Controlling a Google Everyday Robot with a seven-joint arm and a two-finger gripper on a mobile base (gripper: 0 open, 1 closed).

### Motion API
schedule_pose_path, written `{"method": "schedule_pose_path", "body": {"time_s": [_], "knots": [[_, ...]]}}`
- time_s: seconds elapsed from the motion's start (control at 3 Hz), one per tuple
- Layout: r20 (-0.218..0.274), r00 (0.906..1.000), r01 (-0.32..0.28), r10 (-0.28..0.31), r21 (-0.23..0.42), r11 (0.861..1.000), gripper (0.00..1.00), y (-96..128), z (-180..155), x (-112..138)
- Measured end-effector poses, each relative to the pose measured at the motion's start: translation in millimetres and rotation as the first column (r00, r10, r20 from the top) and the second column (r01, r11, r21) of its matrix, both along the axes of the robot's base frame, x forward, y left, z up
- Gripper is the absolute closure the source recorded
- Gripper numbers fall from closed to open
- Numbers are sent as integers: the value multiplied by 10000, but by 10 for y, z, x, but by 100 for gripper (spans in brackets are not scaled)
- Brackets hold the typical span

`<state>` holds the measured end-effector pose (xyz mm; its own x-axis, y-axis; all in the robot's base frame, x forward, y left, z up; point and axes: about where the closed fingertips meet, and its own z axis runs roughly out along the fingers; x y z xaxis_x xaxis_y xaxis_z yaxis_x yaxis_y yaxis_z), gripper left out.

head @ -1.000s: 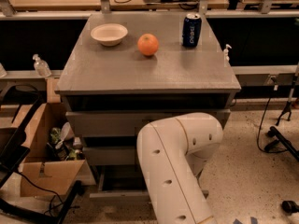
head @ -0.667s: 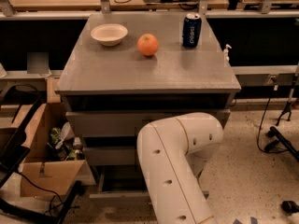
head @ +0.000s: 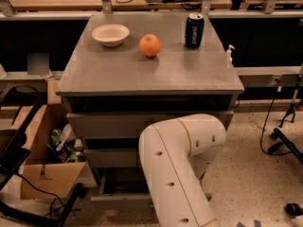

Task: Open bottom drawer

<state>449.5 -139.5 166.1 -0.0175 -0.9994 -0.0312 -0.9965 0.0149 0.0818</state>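
The grey cabinet (head: pixel 151 74) has three drawer fronts stacked on its near face. The bottom drawer (head: pixel 118 200) is the lowest front, near the floor; it stands forward of the two above, with a dark gap behind it. Its knob is hidden. My white arm (head: pixel 182 164) bends in front of the cabinet's right half and covers the middle of the drawers. My gripper is hidden behind the arm, somewhere at the drawer fronts, and does not show.
On the cabinet top stand a white bowl (head: pixel 110 34), an orange (head: pixel 149 45) and a blue can (head: pixel 194 30). An open cardboard box (head: pixel 42 174) with clutter sits on the floor at left. Cables and a black stand (head: pixel 284 141) lie at right.
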Motion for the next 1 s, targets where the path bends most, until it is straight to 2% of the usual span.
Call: {"method": "schedule_pose_path", "body": {"time_s": [1.0], "knots": [[-1, 10000, 0, 0, 0, 10000, 100, 0, 20, 0]]}}
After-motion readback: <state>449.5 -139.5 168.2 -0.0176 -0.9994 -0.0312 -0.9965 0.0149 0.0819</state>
